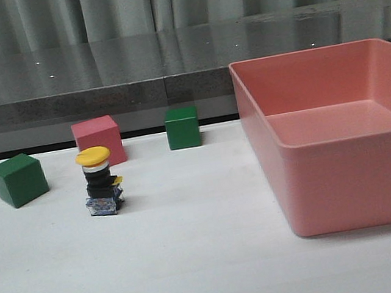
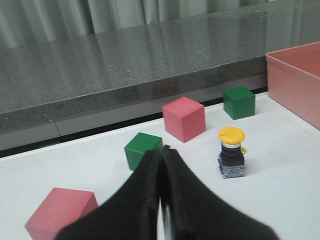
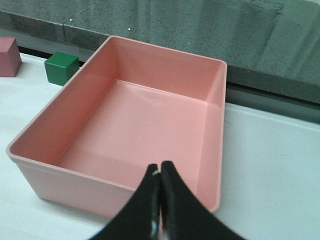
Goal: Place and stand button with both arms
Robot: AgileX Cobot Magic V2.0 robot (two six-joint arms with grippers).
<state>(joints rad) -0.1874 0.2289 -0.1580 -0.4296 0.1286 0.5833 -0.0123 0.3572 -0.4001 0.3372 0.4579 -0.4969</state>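
Observation:
The button (image 1: 101, 182) stands upright on the white table, yellow cap up, black body on a bluish base. It also shows in the left wrist view (image 2: 231, 152), upright and apart from my left gripper (image 2: 161, 150), which is shut and empty, nearer the camera and well short of the button. My right gripper (image 3: 160, 166) is shut and empty, above the near rim of the pink bin (image 3: 135, 125). Neither gripper shows in the front view.
A green cube (image 1: 18, 180), a pink cube (image 1: 98, 139) and another green cube (image 1: 182, 127) stand behind the button. The large pink bin (image 1: 348, 167) fills the right side. One more pink cube (image 2: 60, 212) lies close to the left gripper. A grey ledge (image 1: 96, 80) runs behind the table.

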